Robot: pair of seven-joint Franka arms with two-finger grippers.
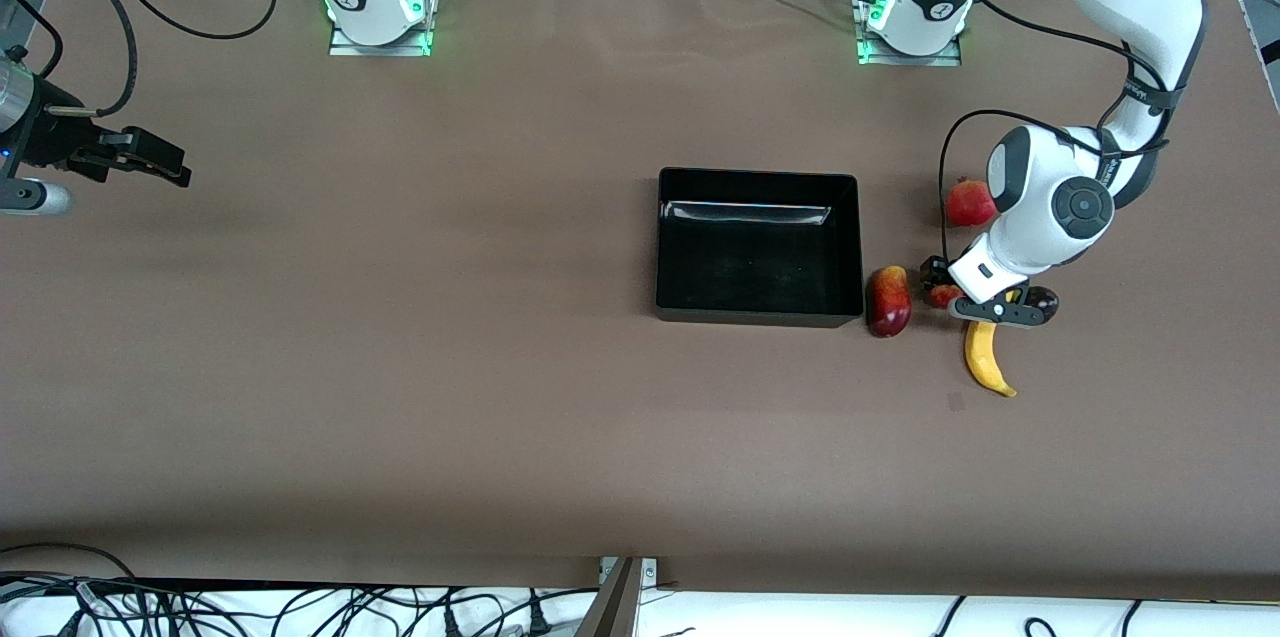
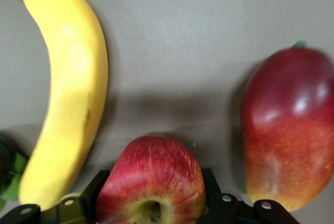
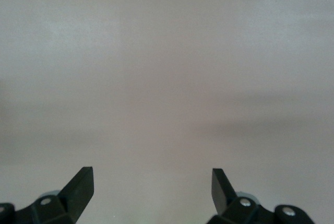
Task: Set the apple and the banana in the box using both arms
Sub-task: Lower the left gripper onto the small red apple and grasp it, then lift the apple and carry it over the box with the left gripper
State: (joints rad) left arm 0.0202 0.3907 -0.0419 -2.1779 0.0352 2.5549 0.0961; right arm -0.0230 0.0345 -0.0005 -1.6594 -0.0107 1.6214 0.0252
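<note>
- Now closing the left gripper [image 2: 151, 203] around the apple [image 2: 151, 182], fingers [image 2: 94, 190] flanking it on both sides, seemingly touching; grip not yet judged firm.
- Sitting on the table [image 1: 400, 367] beside the banana [image 1: 985, 357], toward the left arm's end, with the mango-like fruit [image 1: 888, 301] between apple and box [image 1: 758, 317].
- Lying lengthwise toward the front camera, banana just beside the gripper and curving away from it; likely needing a grasp across its middle later.
- Showing red streaked skin, yellowish around the stem dimple, small and round.
- Resting farther from the front camera, a crowned red fruit [image 1: 970, 202]; peeking out beside the gripper, a dark fruit [image 1: 1043, 299].
- Waiting over bare table at the other end, right gripper [image 3: 151, 187] with jaws spread wide, grasping nothing.
- Standing empty, box nearer the left arm's fruit cluster.
</note>
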